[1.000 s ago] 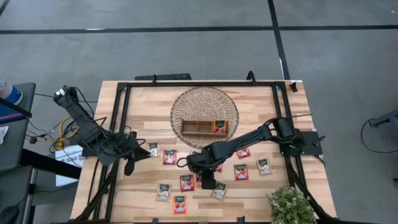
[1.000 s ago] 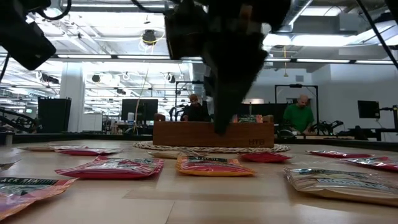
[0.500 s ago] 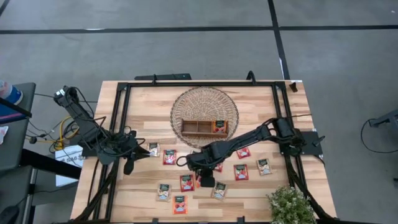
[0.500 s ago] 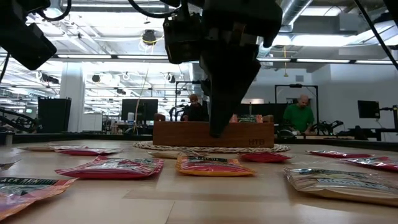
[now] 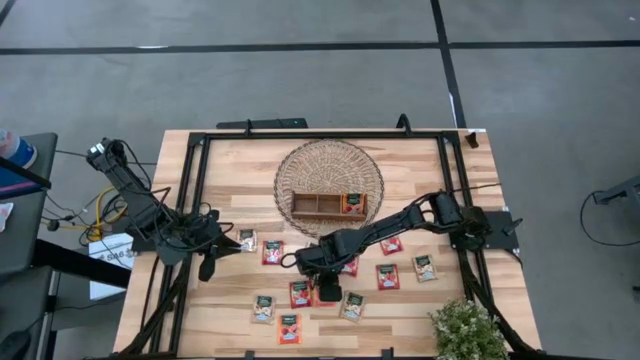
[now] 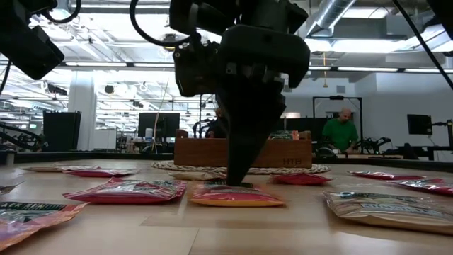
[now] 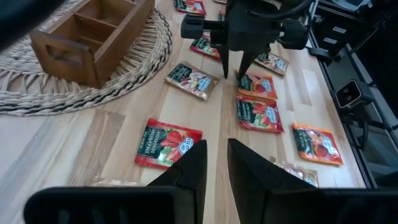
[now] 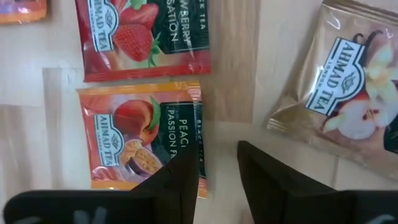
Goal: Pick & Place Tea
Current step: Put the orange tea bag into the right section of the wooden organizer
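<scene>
Several tea sachets, red, orange and pale, lie flat on the wooden table's near half. One orange sachet (image 5: 352, 203) sits in the wooden tray (image 5: 318, 204), which stands on the wicker basket (image 5: 290, 165). My right gripper (image 8: 217, 171) is open and points down at an orange peach sachet (image 8: 143, 143), low over it (image 6: 237, 196). One finger (image 8: 180, 180) stands over the sachet's edge, the other over bare table. My left gripper (image 7: 216, 165) waits at the table's left, raised, open by a narrow gap with nothing in it. My right gripper comes from above, pointing down, at the orange sachet's side edge (image 8: 198, 149). That edge lies at one fingertip, and the other fingertip (image 8: 261, 174) is over bare wood beside it. Whether the tips touch the sachet, which lies flat on the table, I cannot tell.
A red strawberry sachet (image 8: 146, 37) lies close beside the orange one, and a pale sachet (image 8: 348, 87) a little off to the other side. More sachets lie around (image 5: 388, 276). A potted plant (image 5: 465, 330) stands at the near right corner. Black frame rails run along the table's edges.
My right gripper has come down from well above the table to just over the orange sachet, its fingers still parted. The sachets have not moved.
</scene>
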Tool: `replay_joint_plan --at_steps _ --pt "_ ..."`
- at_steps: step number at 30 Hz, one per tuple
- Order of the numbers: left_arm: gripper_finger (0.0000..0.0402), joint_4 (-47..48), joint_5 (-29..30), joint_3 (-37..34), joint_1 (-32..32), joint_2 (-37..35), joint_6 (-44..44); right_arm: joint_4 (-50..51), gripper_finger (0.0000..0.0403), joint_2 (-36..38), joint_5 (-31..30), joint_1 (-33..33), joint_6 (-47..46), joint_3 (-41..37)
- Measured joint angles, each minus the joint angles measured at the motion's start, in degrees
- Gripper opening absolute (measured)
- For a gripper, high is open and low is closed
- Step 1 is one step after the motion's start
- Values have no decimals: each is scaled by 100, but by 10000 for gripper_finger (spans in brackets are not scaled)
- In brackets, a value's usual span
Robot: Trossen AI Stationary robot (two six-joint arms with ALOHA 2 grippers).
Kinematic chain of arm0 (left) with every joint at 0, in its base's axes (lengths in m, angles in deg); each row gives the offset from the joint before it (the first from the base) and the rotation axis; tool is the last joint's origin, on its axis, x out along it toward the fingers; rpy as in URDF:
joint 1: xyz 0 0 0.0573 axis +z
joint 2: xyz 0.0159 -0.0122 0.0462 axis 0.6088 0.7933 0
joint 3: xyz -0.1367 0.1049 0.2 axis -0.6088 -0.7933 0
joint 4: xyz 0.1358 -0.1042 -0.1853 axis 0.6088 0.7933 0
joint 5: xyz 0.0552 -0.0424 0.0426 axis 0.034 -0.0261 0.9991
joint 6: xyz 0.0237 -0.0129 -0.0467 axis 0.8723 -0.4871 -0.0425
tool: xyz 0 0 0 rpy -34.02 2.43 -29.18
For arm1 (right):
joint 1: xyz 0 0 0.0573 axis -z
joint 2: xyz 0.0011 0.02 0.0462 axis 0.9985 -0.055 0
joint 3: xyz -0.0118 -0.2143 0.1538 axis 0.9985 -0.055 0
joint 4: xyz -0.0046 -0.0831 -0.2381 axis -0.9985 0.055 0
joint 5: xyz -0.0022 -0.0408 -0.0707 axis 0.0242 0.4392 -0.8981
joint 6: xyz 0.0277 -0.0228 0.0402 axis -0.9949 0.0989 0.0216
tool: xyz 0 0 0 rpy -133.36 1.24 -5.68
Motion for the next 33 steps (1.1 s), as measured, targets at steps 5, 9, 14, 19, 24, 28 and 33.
replay_joint_plan --at_steps 5,9,14,19,24,28,33 --pt "55 20 -12 2 1 2 -18 27 106 -56 -2 -45 -33 12" --pt "55 46 -33 2 0 2 -22 32 107 -32 -121 -30 -41 -1" --pt "55 48 -33 2 0 2 -31 58 107 -32 -128 -16 -90 -2" --pt "55 98 -33 2 2 2 -116 107 107 -32 -376 -49 -237 12" --pt "55 99 -33 2 2 2 -126 629 107 -65 -750 -36 -221 234" --pt "55 96 -33 2 2 2 -162 978 107 -91 -941 -32 -167 459" --pt "55 90 -33 2 2 2 -165 1257 107 -125 -1092 -36 -62 711"
